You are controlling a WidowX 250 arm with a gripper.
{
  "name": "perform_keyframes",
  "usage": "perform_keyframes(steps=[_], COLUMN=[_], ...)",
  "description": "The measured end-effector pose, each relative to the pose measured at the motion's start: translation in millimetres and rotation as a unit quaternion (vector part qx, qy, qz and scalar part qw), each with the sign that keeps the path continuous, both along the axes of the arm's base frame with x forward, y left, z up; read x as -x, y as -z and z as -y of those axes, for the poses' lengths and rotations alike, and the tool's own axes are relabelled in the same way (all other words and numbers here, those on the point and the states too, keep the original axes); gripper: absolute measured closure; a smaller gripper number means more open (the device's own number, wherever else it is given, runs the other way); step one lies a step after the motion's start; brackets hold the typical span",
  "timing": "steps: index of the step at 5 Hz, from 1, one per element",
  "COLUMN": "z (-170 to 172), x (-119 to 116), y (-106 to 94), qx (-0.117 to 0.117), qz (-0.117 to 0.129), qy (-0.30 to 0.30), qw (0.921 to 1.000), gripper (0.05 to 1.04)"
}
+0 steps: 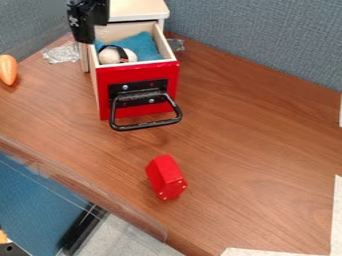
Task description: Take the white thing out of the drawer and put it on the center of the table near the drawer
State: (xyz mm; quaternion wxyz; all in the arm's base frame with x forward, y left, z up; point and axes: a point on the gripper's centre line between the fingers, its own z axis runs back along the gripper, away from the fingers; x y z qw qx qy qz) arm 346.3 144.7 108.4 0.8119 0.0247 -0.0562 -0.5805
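Rounded white thing with black band (112, 57) inside open drawer with red front and pale wooden sides (138, 70), just behind front panel, beside rumpled blue cloth (139, 44). White bulge faces front panel, band curves over far side; long axis hard to tell. Black gripper (83, 27) at drawer's left rear, can't tell whether wide or narrow. Bent black handle (147, 124), worn. Faceted red block (163, 172), smooth, on wood-grain table (254, 150).
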Motion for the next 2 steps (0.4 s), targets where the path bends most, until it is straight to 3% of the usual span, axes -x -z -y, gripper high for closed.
perform_keyframes(steps=[2], z=[25.2], x=[-6.3], y=[0.3], qx=[0.011], qz=[-0.007], qy=[0.008], qw=[0.9999], gripper=[0.083])
